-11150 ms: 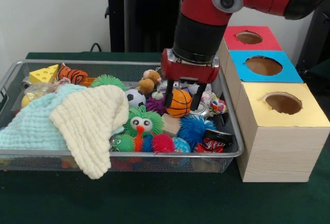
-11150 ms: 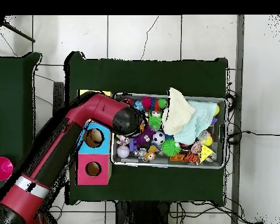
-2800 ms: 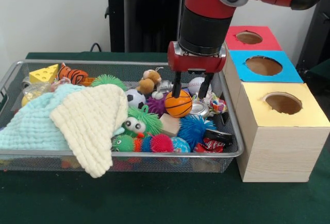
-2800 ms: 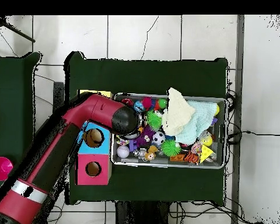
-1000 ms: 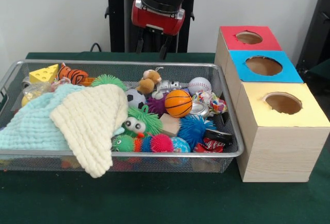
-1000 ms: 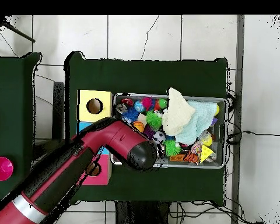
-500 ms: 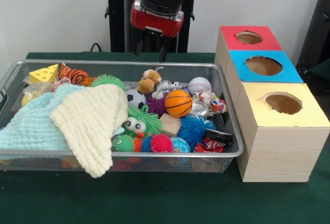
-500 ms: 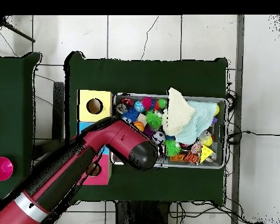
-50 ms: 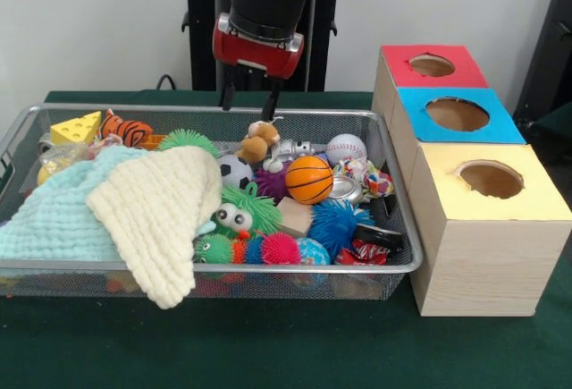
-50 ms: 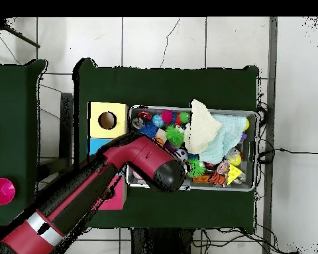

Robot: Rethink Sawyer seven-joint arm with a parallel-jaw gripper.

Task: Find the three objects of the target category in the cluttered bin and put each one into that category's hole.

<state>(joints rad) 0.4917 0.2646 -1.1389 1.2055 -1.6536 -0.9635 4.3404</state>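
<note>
I have the gripper (image 9: 246,100) hanging over the far rim of the wire bin (image 9: 404,264), fingers spread apart and holding nothing. The target category looks like balls to me, though the task line doesn't name it, so that's my reading. The basketball (image 9: 309,179) sits free in the middle of the clutter, with the baseball (image 9: 345,148) just behind it toward the boxes and the soccer ball (image 9: 235,171) on its other side against the cream cloth (image 9: 156,215). What matters for the next reach: in the front view the basketball lies below and to the right of the gripper, toward the camera, with the small brown plush (image 9: 256,141) almost directly under the fingertips (easy to snag by mistake). Overhead, the arm (image 10: 122,175) covers that end of the bin, so I can't check alignment there.
</note>
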